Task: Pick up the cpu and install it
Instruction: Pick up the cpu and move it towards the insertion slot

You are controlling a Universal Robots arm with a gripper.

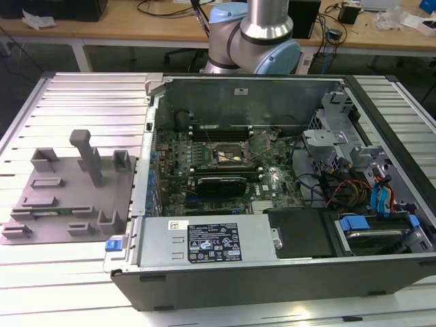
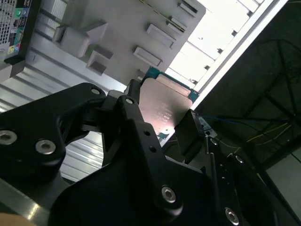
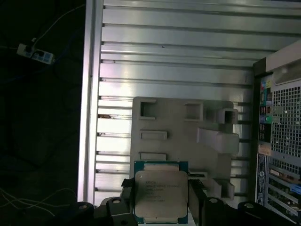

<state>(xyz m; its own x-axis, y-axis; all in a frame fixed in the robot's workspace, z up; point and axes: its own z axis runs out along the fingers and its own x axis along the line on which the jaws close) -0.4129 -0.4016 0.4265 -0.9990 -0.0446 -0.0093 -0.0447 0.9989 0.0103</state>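
- The cpu (image 3: 161,190) is a flat square chip. It has a silver-grey metal top and a thin green edge all round.
- The black gripper (image 3: 160,188) has it. The jaws are squeezed on two opposite edges of the cpu, one jaw on each side.
- In the first wrist view the metal top faces the camera. In the second wrist view the cpu (image 2: 162,106) is seen tilted, with the gripper (image 2: 162,110) around it.
- The cpu is about as wide as it is tall, so it has no clear long side.
- There are a few lines of small dark writing on the metal top. The lines run from one jaw across to the other. I cannot make out the words.
- In both wrist views the grey fixture plate (image 3: 178,122) with its little blocks and slots lies beyond the cpu. I cannot tell if the cpu touches it.
- The plate lies on a shiny ribbed metal counter (image 3: 188,56).
- In the exterior view the plate (image 1: 68,191) is at the exterior view's left. The open computer case (image 1: 381,272) is just beside it, toward the exterior view's right.
- Inside the case is a green motherboard (image 1: 272,184) with a square socket (image 1: 228,153) near its middle.
- A white label (image 1: 214,242) with black print is stuck on a metal box at the front of the case.
- The silver and blue arm (image 1: 252,34) is at the upper middle of the exterior view.
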